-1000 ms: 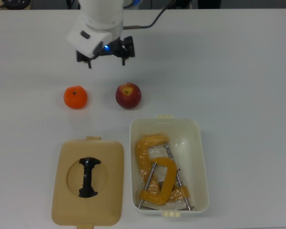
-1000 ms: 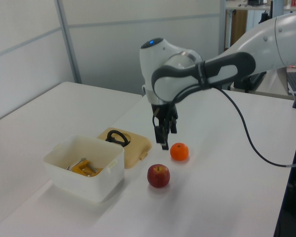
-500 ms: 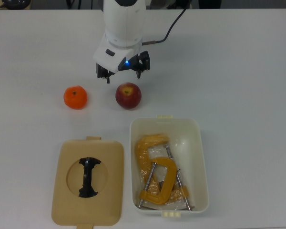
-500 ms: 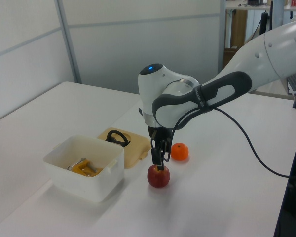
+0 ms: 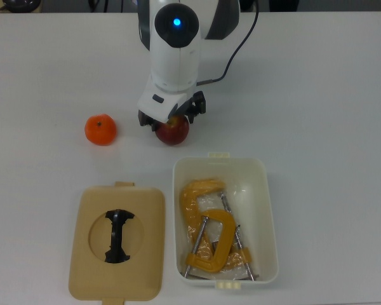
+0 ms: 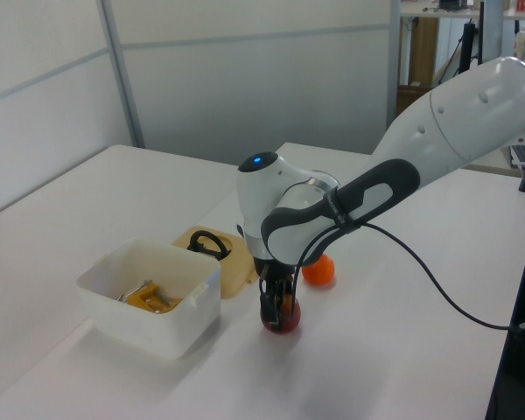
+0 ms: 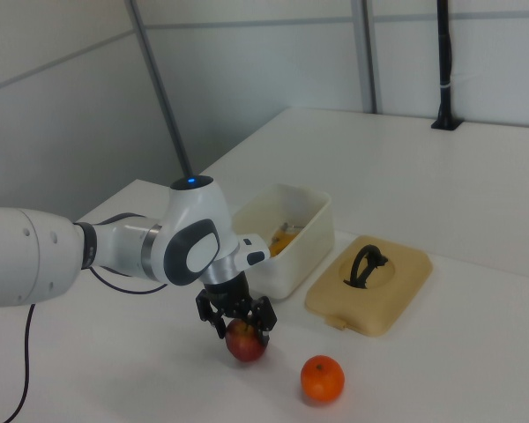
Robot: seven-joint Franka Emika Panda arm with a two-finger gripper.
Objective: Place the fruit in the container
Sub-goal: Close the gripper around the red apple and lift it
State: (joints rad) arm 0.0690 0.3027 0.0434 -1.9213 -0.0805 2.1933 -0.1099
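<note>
While the apple (image 5: 173, 130) sat on the white table (image 5: 317, 95) just off the container's (image 5: 265, 210) twelve o'clock end in the top view, the gripper (image 7: 237, 322) had dropped from well above and behind it to straddle it, its fingers spread wide, one on each side and, as far as I could see, not yet closed on the fruit. From where I stood that meant the reach was done and the pinch and lift were next. An orange (image 5: 100, 129) lay at the apple's nine o'clock, well apart; the tan lid (image 5: 116, 243) lay beside the tub, which held a yellow clamp (image 5: 211, 238). The arm's wrist hid the back edge of the apple from above, so fingertip contact stayed unclear.
</note>
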